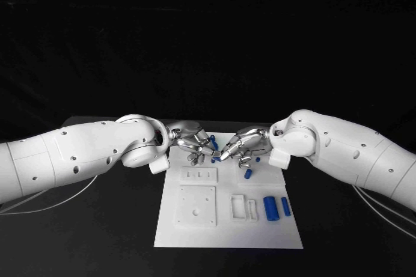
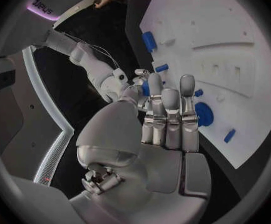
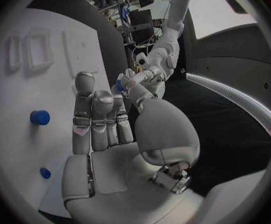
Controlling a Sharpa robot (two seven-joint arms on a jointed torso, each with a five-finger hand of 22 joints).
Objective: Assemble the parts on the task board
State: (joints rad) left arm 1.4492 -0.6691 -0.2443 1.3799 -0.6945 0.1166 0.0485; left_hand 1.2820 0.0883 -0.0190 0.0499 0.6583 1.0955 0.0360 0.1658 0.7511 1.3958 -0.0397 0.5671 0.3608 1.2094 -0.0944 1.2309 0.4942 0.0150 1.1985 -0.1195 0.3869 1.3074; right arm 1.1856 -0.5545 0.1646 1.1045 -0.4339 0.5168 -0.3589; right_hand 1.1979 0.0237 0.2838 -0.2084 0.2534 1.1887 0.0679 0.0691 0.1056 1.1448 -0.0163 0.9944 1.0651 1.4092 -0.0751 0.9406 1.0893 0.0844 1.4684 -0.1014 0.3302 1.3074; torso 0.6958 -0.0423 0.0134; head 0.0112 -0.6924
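The white task board (image 1: 195, 238) lies in the middle of the table. My left hand (image 1: 189, 142) hovers over the board's far end and holds a small blue part (image 1: 212, 142) upright at its fingertips. That part (image 3: 119, 86) also shows at the left hand (image 3: 134, 78) in the right wrist view. Close beside it, my right hand (image 1: 241, 145) has its fingers bent with nothing in them. A blue part (image 1: 247, 173) lies on the board just under the right hand. Two longer blue parts (image 1: 270, 208) (image 1: 286, 206) rest at the board's near right.
The board carries raised white blocks with slots (image 1: 198, 176) and a larger plate (image 1: 196, 206). A round blue peg (image 2: 204, 114) and several small blue pieces (image 2: 149, 41) sit on the board. Black table (image 1: 95, 241) surrounds the board on all sides.
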